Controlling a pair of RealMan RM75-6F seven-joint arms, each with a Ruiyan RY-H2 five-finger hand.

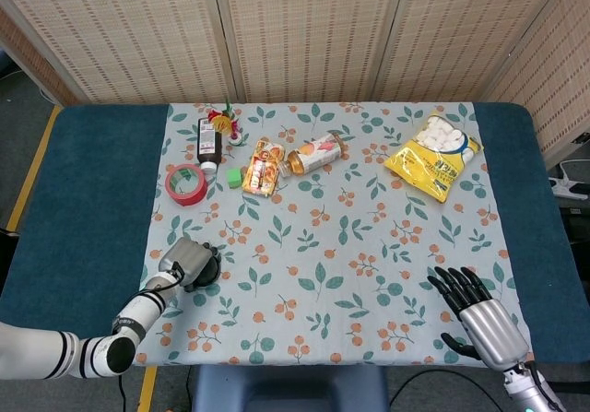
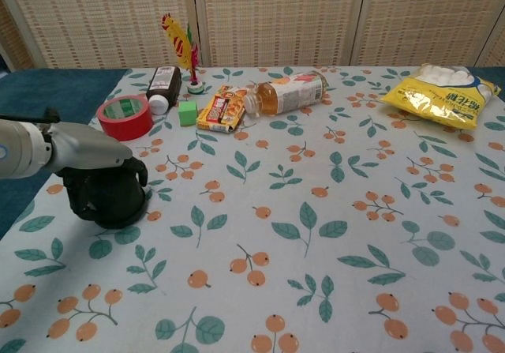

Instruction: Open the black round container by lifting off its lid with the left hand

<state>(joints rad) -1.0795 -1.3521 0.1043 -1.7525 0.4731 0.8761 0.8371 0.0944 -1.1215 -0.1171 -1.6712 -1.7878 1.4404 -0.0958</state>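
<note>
Both hands differ — left hand (image 2: 99, 181) fingers grip black container (image 2: 110, 203); right hand (image 1: 481, 315) fingers spread.

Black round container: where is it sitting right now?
The black round container sits on the tablecloth's near-left part under the left hand, nearer the robot than the red tape roll.

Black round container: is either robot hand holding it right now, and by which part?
The left robot hand grips the black round container from above, fingers wrapped around its top as it sits on the table. The right robot hand holds nothing.
</note>
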